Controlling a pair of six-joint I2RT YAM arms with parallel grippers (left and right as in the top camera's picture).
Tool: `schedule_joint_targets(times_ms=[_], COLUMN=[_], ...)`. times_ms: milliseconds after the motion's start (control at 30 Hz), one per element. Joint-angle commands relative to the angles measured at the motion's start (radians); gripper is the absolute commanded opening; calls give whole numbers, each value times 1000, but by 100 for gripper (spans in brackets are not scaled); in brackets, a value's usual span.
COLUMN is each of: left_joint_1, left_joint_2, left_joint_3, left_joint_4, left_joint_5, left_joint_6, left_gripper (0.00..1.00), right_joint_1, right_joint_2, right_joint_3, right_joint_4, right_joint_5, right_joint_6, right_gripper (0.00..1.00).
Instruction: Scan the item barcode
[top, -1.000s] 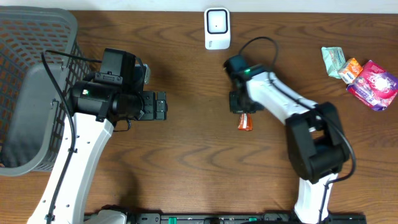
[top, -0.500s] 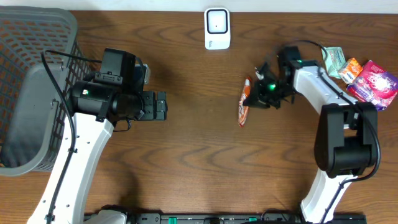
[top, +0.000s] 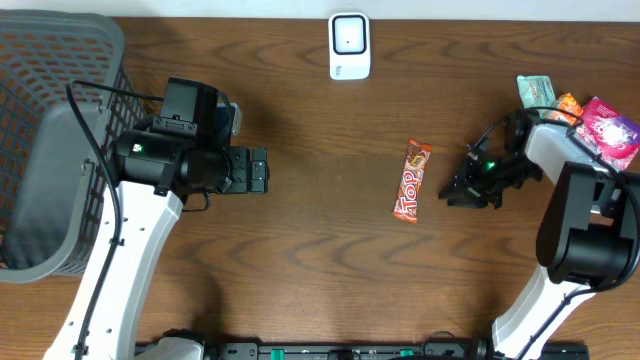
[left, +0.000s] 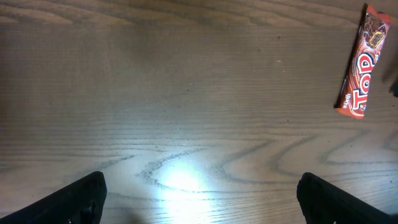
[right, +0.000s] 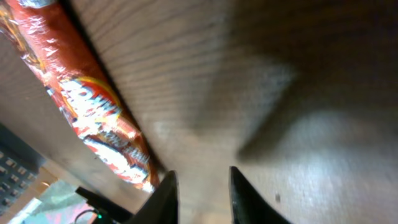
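The bar (top: 411, 180) lies flat on the tabletop (top: 320, 270), a little right of the middle, logo side up. Its long axis runs from the far edge toward the near edge, with the far end leaning slightly to the right edge. No barcode shows on the side that faces up, so I'd guess it is underneath.

The right end effector (right: 200, 196) is low over the wood just beside the bar, on the side toward the right edge. Its fingers are parted by a narrow gap with only bare wood between them, so it holds nothing. In its own view the bar lies off to one side, clear of the fingers.

The left end effector (top: 258, 170) is spread wide and empty, well apart from the bar, toward the left edge.

The scanner (top: 349, 45) stands at the far edge, well apart from the bar. The right arm is plainly the nearer one. To take the bar it would likely shift toward the left edge and close across the narrow width.
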Motion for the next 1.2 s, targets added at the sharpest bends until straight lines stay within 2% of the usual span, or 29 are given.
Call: schedule_joint_targets(times_ms=[0, 33, 100, 167, 300, 433, 533, 667, 733, 833, 900, 967, 1067, 1100, 1167], left_joint_1=[4, 4, 4, 4, 4, 4, 4, 4, 4, 4, 4, 4, 4, 4, 4], left_joint_2=[-1, -1, -1, -1, -1, -1, -1, -1, -1, -1, -1, -1, -1, -1, -1], left_joint_3=[-1, -1, -1, -1, -1, -1, -1, -1, -1, -1, -1, -1, -1, -1, -1], left_joint_4=[0, 0, 0, 0, 0, 0, 0, 0, 0, 0, 0, 0, 0, 0, 0], left_joint_5=[-9, -10, -9, -10, -9, -10, -10, -9, -9, -10, -9, -9, -9, -9, -9], left_joint_6=[-1, -1, -1, -1, -1, -1, -1, -1, -1, -1, -1, -1, -1, -1, -1], left_gripper=[98, 98, 98, 98, 98, 98, 98, 98, 98, 98, 98, 98, 98, 98, 98], right_joint_1=[23, 35, 62, 87, 136, 203, 240, 264, 266, 266, 266, 266, 267, 267, 267], right_joint_2=[-55, -58, -59, -58, -58, -57, -57, -57, -56, -57, -57, -56, -57, -57, -57], right_joint_3=[71, 77, 80, 77, 76, 60, 37, -18, -59, -115, -143, -159, -156, -152, -138], right_joint_4=[-32, -32, -15, 16, 85, 156, 184, 244, 270, 319, 349, 374, 396, 396, 390], right_joint_5=[13, 13, 13, 14, 51, 202, 262, 279, 279, 278, 274, 210, 114, 72, 42], right_joint_6=[-18, -18, -18, -16, 83, 216, 246, 283, 294, 296, 296, 276, 255, 255, 256], right_gripper=[34, 40, 61, 67, 71, 70, 70, 63, 52, 41, 30, 15, 8, 1, 1])
